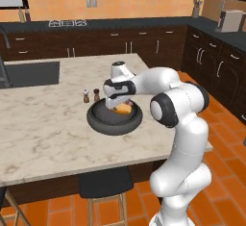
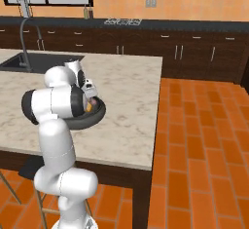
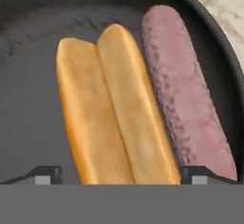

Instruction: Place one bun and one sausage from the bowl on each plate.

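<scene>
Hand view: gripper [image 3: 121, 178] hanging low inside bowl [image 3: 28, 37], jaws spread open, straddling bun [image 3: 114, 113]; sausage [image 3: 188, 94] lying beside right rim.

Even, flat rendered light fills the kitchen, bright on the pale worktop [image 1: 43, 124] and orange floor, with no glare and only faint soft shadows. Both base views are a little coarse and soft. The hand view is close and blurred, the bowl [image 3: 28, 37] dim, the bun [image 3: 109, 108] warmly lit.
</scene>
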{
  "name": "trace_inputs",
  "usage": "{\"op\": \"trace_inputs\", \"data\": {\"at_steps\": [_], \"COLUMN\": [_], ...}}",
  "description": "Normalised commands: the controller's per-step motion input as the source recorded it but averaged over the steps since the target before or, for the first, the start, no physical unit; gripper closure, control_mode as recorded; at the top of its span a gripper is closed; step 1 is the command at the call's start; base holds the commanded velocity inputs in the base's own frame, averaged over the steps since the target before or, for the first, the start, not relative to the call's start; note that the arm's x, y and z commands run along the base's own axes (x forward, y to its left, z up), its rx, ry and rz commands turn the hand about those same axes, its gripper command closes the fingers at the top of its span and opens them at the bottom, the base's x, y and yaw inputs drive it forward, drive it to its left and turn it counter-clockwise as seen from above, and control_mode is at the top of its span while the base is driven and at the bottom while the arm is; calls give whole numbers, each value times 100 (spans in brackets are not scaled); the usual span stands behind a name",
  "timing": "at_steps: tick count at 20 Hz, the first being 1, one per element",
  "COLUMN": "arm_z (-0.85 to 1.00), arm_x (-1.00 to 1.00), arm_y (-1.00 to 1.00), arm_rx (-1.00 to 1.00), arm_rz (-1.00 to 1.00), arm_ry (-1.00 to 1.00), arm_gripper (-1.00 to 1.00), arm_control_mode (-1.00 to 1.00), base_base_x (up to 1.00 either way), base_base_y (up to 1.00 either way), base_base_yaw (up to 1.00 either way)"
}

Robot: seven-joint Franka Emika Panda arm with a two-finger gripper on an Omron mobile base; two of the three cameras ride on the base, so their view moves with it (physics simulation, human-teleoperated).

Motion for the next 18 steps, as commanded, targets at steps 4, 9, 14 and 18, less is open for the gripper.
{"op": "trace_inputs", "data": {"at_steps": [4, 9, 14, 18], "arm_z": [-46, -46, 0, -30], "arm_x": [10, -8, -45, -16], "arm_y": [-10, -5, 0, 0], "arm_rx": [0, 0, 0, 0], "arm_rz": [0, 0, 0, 0], "arm_ry": [-3, -2, -16, -5], "arm_gripper": [-100, -100, -100, -100], "arm_control_mode": [-100, -100, -100, -100], "base_base_x": [0, 0, 0, 0], "base_base_y": [0, 0, 0, 0], "base_base_yaw": [0, 0, 0, 0]}}
